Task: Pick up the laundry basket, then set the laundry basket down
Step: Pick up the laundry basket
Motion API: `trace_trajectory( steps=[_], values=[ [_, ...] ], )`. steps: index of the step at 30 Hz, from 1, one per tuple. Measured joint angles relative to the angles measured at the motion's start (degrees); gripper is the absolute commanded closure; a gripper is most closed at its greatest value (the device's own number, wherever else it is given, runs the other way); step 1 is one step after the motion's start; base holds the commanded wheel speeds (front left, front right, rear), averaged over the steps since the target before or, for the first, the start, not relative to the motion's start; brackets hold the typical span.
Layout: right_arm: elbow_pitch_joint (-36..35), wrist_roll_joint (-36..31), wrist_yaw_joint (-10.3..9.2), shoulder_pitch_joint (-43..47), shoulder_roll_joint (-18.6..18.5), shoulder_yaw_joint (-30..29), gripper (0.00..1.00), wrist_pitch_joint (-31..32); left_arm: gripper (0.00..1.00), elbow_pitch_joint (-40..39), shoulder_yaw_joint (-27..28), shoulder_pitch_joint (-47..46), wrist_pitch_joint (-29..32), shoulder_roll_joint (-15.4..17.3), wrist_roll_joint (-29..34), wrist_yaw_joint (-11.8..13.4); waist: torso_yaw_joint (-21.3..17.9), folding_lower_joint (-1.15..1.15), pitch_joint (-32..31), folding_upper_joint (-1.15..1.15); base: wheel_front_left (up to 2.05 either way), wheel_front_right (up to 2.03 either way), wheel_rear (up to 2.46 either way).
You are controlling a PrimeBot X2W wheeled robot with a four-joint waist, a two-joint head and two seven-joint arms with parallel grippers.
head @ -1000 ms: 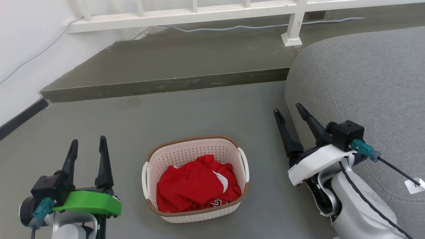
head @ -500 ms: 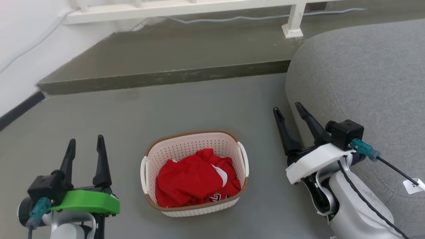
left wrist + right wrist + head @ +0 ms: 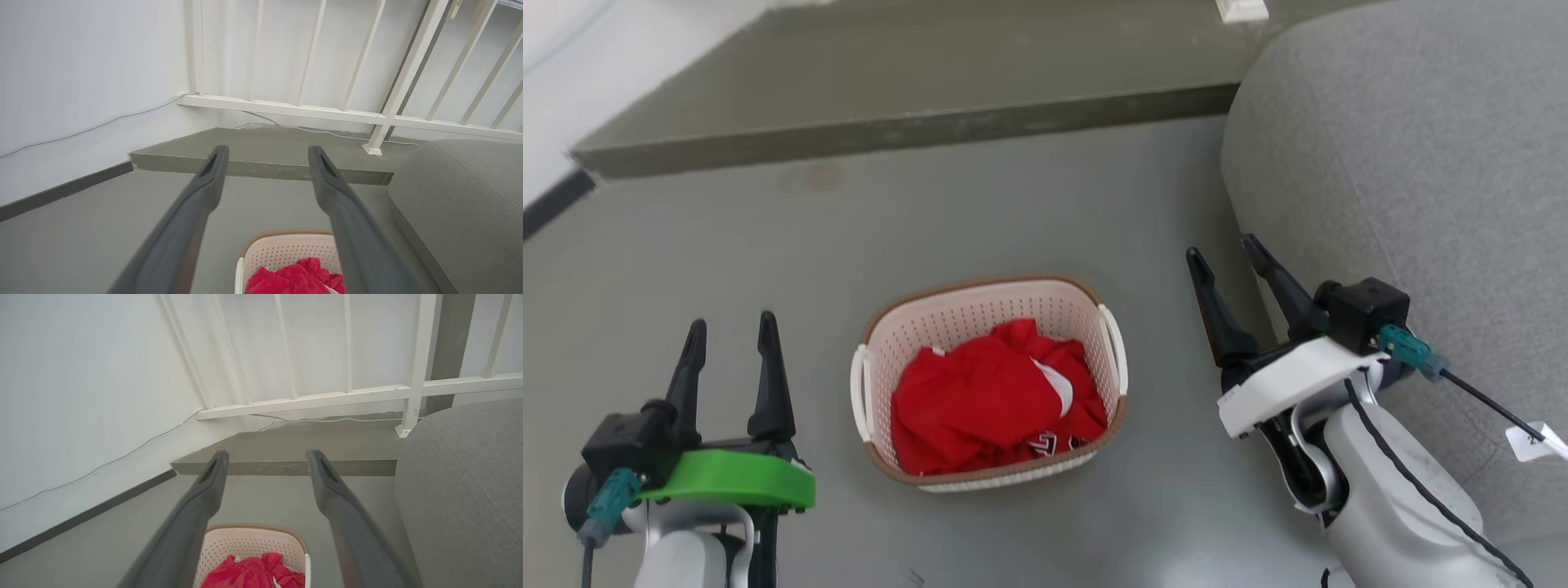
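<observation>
Scene: a grey floor (image 3: 1013,196) seen from above, with a raised step (image 3: 890,131) behind and a grey upholstered seat (image 3: 1405,147) on the right.
Laundry basket (image 3: 956,314): upright on the floor between the two grippers, apart from both. It is cream perforated plastic with a brown woven-look rim.
Contents: a crumpled red garment (image 3: 980,400) with white trim covers the bottom.
Left gripper (image 3: 731,322): low on the left, jaws fully parted, holding nothing.
Right gripper (image 3: 1221,247): on the right, near the seat, jaws parted, empty.
Handling: probably light and fairly stiff. The thin walls may flex and the smooth plastic could slip. The soft load should not shift.
Where to hold: the white loop handles, the left handle (image 3: 858,392) and the right handle (image 3: 1117,347). One faces each gripper, and taking both should keep the basket level.
Progress: the pickup has not begun.
</observation>
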Motion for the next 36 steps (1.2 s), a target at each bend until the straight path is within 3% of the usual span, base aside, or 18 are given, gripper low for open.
trace_trajectory(
  steps=[36],
  values=[
    [0.23, -3.27, -0.56, -12.90, 1.83, -0.26, 0.00, -0.01, 0.00, 2.90, 0.02, -13.76, 0.00, 1.66, -1.01, -2.77, -1.59, 0.01, 22.77, 0.00, 0.00, 0.00, 0.00]
  ],
)
